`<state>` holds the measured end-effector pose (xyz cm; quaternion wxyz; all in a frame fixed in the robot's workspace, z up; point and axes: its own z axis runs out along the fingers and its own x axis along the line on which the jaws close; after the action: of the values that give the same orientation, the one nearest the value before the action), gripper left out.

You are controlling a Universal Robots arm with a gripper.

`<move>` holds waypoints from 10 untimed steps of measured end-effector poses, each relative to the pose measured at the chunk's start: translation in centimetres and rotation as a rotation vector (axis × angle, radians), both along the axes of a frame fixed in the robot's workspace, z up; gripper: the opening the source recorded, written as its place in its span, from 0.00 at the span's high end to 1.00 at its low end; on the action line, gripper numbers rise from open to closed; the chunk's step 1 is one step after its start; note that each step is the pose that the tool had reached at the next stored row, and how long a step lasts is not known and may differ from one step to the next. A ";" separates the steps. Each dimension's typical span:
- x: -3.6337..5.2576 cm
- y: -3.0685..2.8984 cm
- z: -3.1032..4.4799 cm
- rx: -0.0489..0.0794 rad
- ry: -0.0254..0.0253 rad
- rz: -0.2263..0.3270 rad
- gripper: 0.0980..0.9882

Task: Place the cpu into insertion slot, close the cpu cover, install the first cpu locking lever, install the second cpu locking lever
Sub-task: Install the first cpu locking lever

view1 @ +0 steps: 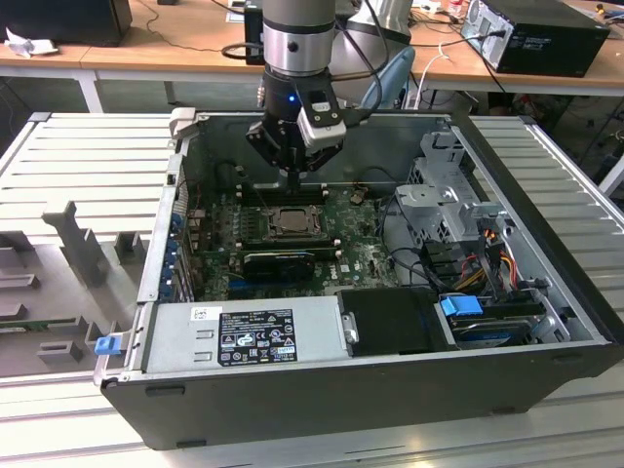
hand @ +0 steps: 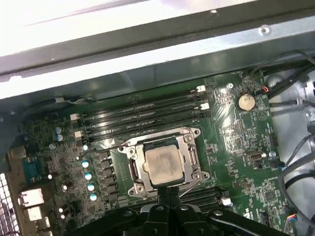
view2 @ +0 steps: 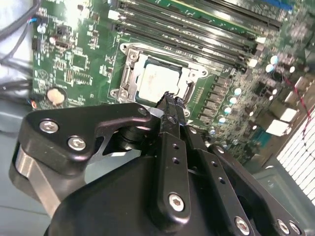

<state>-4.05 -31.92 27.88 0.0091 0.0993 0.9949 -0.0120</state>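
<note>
Gripper [hand: 169, 191], jaws together and empty, stood at the rim of the insertion slot [hand: 139, 189]; the cpu [hand: 162, 165] lay seated beneath the lowered cpu cover [hand: 190, 156]. Latching probably called for a slow, square press.

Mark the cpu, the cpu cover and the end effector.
cpu [hand: 164, 166], first wrist view, centre of its metal top.
cpu cover [hand: 183, 140], first wrist view, silver frame strip beside the window.
end effector [view2: 170, 98], second wrist view, between its fingertips.
</note>
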 end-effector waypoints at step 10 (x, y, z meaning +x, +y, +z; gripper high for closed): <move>-0.11 0.01 0.00 0.000 0.0000 0.169 0.99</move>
<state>-4.16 -31.91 27.88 0.0101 0.0151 0.9998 -0.0113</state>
